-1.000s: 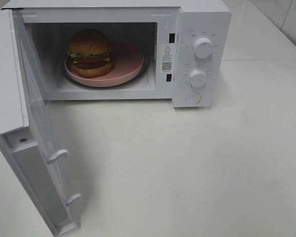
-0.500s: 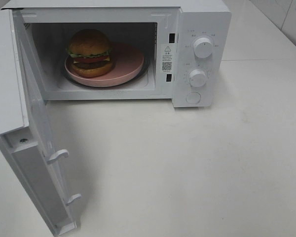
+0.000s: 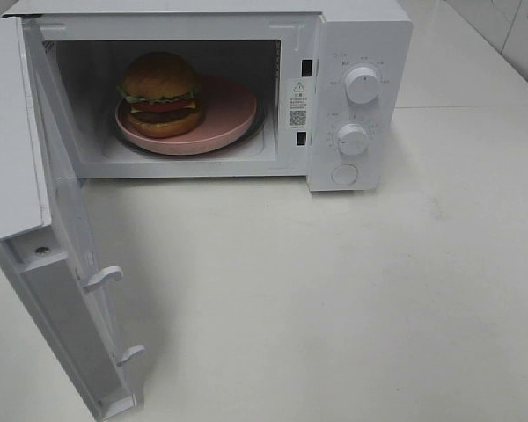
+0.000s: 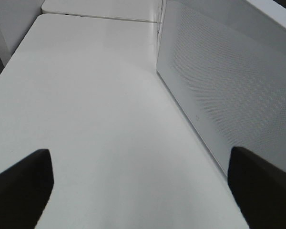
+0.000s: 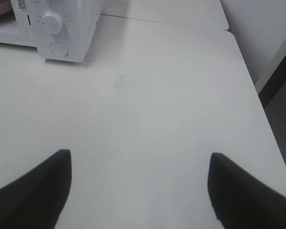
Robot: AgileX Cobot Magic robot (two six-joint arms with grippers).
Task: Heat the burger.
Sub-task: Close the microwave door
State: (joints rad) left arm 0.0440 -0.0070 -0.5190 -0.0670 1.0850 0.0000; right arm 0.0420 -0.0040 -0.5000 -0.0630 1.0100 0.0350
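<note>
At the left of the high view the microwave door (image 3: pixel 35 220) stands wide open, swung out over the table (image 3: pixel 334 308). Our left gripper (image 4: pixel 139 152) is empty, with its jaws spread wide. In its wrist view the meshed face of the door lies just beside one finger and runs lengthwise away from it. So we judge that the left arm is the nearer one for pushing the door shut.

Going right, the burger (image 3: pixel 159 92) sits upright inside the cavity, on the left part of the pink plate (image 3: pixel 233 114). Further right are the two knobs (image 3: pixel 362 84) of the microwave (image 3: pixel 361 35). Our right gripper (image 5: pixel 139 154), also wide open and holding nothing, hovers over bare table, well apart from the knobs ahead of it.
</note>
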